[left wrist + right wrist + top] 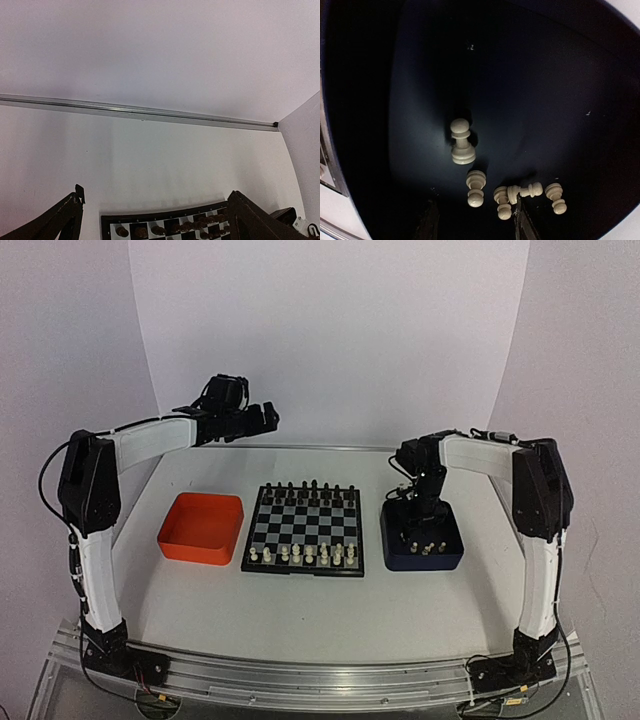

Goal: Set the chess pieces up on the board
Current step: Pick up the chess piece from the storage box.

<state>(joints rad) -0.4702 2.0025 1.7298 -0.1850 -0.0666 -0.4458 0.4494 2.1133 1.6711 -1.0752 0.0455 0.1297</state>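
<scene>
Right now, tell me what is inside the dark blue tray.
Five cream-white pawns sit loose on the floor of the dark blue tray, and the right gripper hangs just over them. From above, that gripper hides the tray's far part.

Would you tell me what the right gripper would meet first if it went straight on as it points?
Probably the fallen pawn just ahead of the right gripper, then the blue tray floor; depth is unclear.

You have a white counter [300,620] that carries three things in one row. The board [303,526] lies at the centre. At its 9 o'clock, just beside it, sits the orange tray [194,551]. At its 3 o'clock, near it, sits the dark blue tray [424,563].
</scene>
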